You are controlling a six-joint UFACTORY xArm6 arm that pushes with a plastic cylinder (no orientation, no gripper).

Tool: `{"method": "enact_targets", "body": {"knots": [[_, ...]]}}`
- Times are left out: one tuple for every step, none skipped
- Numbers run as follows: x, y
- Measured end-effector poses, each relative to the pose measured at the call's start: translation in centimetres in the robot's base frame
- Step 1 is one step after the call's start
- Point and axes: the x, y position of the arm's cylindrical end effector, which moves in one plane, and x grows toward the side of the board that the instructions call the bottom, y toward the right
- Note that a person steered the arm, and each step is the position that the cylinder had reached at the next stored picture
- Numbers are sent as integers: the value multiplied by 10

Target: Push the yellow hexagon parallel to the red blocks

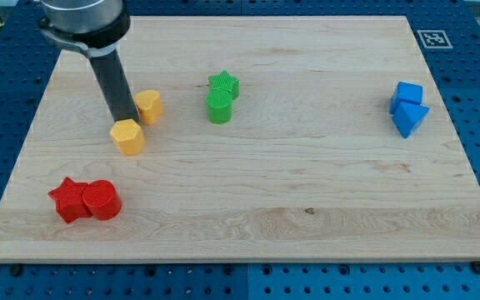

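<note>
A yellow hexagon (127, 136) lies on the wooden board at the view's left. A second yellow block (149, 106) lies just up and right of it. My tip (127, 117) stands between the two yellow blocks, touching or almost touching the top edge of the hexagon. A red star (69, 200) and a red cylinder (102, 200) lie side by side at the view's lower left, below the hexagon.
A green star (223, 83) and a green cylinder (219, 107) sit together at the top middle. Two blue blocks (407, 108) sit at the view's right. The board's left edge (23, 142) is close to the yellow blocks. A marker tag (432, 37) sits at the top right corner.
</note>
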Motion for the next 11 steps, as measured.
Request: {"method": "enact_targets", "body": {"knots": [[6, 0], [6, -2], [6, -27], [12, -37], [32, -33], [41, -9], [41, 19], [41, 27], [40, 28], [33, 38], [27, 47]]}}
